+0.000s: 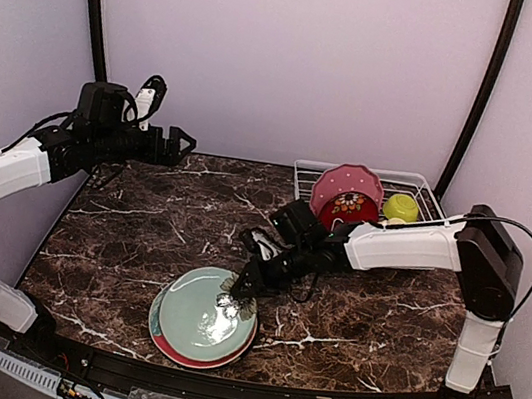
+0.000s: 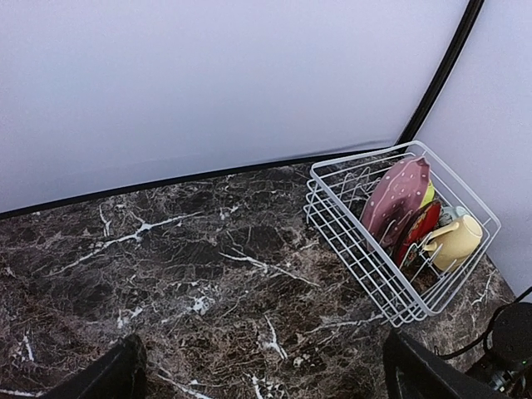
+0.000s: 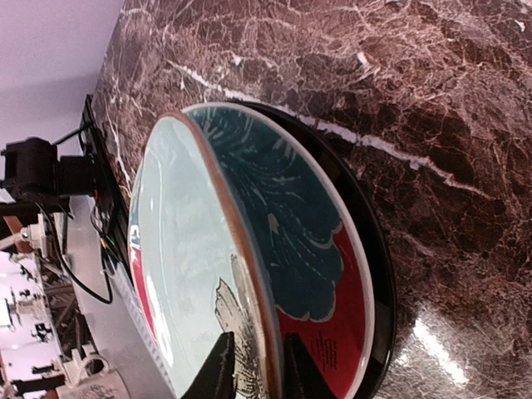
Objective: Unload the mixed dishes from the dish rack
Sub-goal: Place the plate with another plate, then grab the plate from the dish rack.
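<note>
A white wire dish rack stood at the bench's two o'clock corner. Inside, a pink scalloped plate stood on edge, with a red floral plate upright just at its six o'clock, a lime-green bowl at its three o'clock and a pale yellow mug tilted nearby. At the bench's six o'clock, a pale teal plate lay on a red plate with teal flower, over a black-rimmed plate.

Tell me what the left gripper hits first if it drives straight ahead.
Most likely the marble tabletop: the open left gripper aims over it, with the dish rack off to the right of that line. Tilt is unclear, so it might reach the back wall instead.
</note>
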Robot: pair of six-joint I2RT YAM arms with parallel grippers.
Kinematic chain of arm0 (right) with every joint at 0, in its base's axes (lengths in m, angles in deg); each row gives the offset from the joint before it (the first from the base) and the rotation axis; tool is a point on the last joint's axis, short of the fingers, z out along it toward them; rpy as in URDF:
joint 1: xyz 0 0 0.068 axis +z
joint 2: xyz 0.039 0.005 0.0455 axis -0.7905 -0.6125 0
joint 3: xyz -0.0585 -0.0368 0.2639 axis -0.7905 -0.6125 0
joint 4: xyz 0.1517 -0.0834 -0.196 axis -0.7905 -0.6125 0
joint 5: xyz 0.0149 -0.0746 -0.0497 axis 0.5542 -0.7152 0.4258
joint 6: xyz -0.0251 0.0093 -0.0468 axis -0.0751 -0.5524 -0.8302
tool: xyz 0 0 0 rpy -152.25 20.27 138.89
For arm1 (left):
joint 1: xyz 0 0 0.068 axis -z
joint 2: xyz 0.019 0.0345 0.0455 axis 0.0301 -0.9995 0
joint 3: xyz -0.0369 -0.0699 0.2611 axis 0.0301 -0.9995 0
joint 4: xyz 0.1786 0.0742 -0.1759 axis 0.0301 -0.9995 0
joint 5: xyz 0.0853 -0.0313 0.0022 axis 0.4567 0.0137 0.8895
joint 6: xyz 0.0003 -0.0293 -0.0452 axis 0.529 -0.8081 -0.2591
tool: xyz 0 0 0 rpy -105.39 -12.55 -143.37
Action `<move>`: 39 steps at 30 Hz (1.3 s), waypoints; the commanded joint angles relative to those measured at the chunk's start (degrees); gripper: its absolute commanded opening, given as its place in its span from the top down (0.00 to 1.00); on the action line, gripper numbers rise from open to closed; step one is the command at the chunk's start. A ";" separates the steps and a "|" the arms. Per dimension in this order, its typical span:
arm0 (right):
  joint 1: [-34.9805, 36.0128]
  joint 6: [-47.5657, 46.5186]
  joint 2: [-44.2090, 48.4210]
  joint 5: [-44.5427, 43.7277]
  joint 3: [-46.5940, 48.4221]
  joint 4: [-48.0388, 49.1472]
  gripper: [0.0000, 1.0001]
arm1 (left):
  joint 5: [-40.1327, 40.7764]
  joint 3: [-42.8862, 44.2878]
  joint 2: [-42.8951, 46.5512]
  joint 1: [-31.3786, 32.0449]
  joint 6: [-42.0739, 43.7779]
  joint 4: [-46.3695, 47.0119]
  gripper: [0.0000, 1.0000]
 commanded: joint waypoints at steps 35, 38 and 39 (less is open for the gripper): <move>3.23 -31.40 24.16 -49.24 4.31 -25.57 0.01 | -0.14 -0.55 -0.59 -0.31 0.66 0.82 0.02; 0.30 -31.03 27.79 -53.88 2.46 -24.24 0.01 | -0.09 -0.52 -0.71 -0.31 0.70 0.84 0.02; -1.49 -30.50 29.34 -54.76 1.63 -23.44 0.01 | -0.14 -0.49 -0.73 -0.31 0.70 0.83 0.02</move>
